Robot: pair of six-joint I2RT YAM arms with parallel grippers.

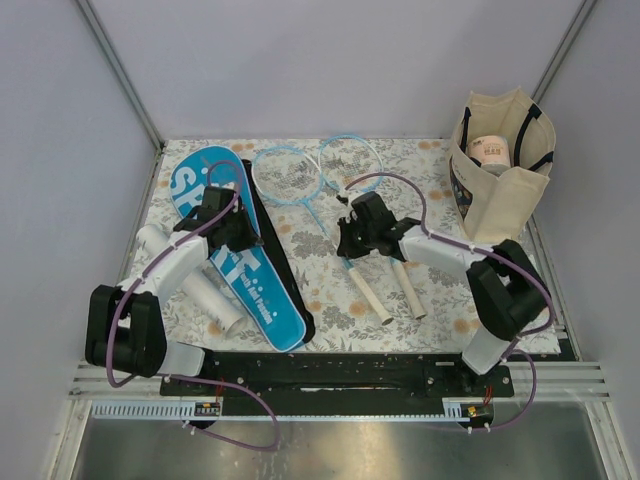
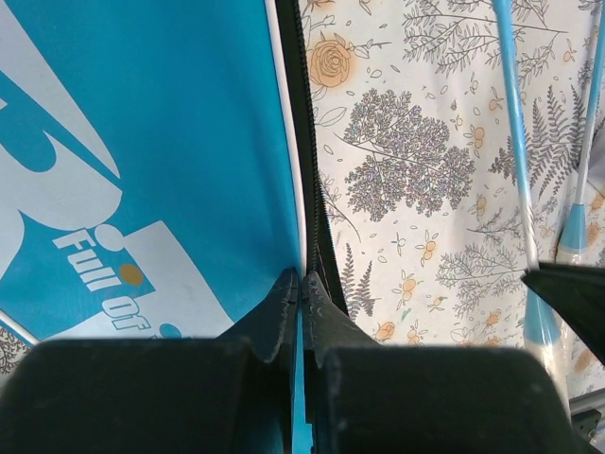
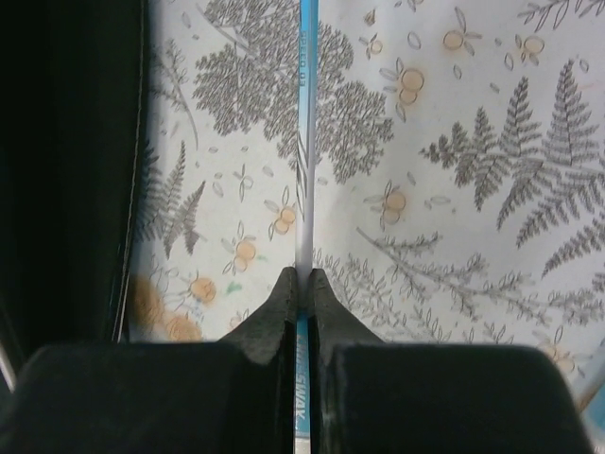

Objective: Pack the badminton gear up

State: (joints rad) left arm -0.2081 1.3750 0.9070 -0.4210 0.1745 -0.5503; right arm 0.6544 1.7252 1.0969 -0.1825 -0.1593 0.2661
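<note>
The blue "SPORT" cover (image 1: 250, 285) lies at the left with its black zip edge to the right. My left gripper (image 1: 236, 226) is shut on that edge; in the left wrist view a blue strip of the cover (image 2: 142, 142) sits between the closed fingers of the left gripper (image 2: 302, 277). Two light-blue rackets (image 1: 286, 176) lie mid-table, white handles (image 1: 370, 295) toward me. My right gripper (image 1: 350, 242) is shut on one racket's thin shaft (image 3: 307, 142), with the right gripper's fingertips (image 3: 303, 274) close to the cloth. A white tube (image 1: 215, 300) lies beside the left arm. I cannot make out the shuttlecock.
A beige tote with black handles (image 1: 500, 190) stands open at the back right with a pale roll (image 1: 490, 150) inside. The floral cloth (image 1: 440, 160) covers the table. The cover's black edge (image 3: 66, 170) fills the left of the right wrist view. Both racket shafts (image 2: 515, 142) show right of the cover.
</note>
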